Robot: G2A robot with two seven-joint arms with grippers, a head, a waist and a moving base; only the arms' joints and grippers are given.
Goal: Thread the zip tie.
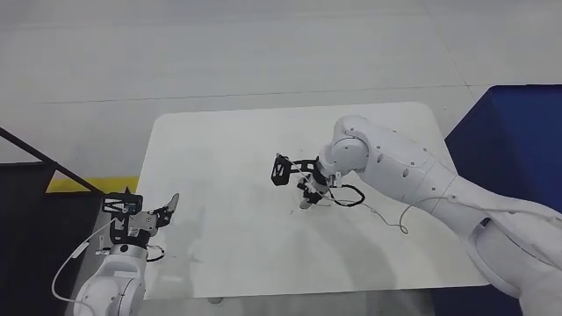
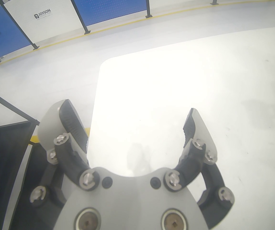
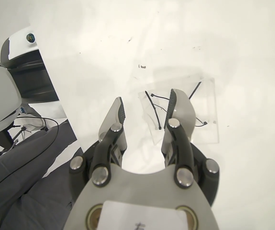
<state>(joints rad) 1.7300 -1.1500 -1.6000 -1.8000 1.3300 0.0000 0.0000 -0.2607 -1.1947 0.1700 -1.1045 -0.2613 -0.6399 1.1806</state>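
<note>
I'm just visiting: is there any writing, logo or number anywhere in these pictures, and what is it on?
White fence panel: a brand logo and name; the smaller line beneath is too small to read.
Blue fence panel: the same logo and name.
White label behind the right gripper: a mark cut off at the edge, unreadable.
Zip ties: no print.

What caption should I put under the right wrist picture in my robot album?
Right claw open over black zip ties and a clear plastic sheet on the white table.
</note>
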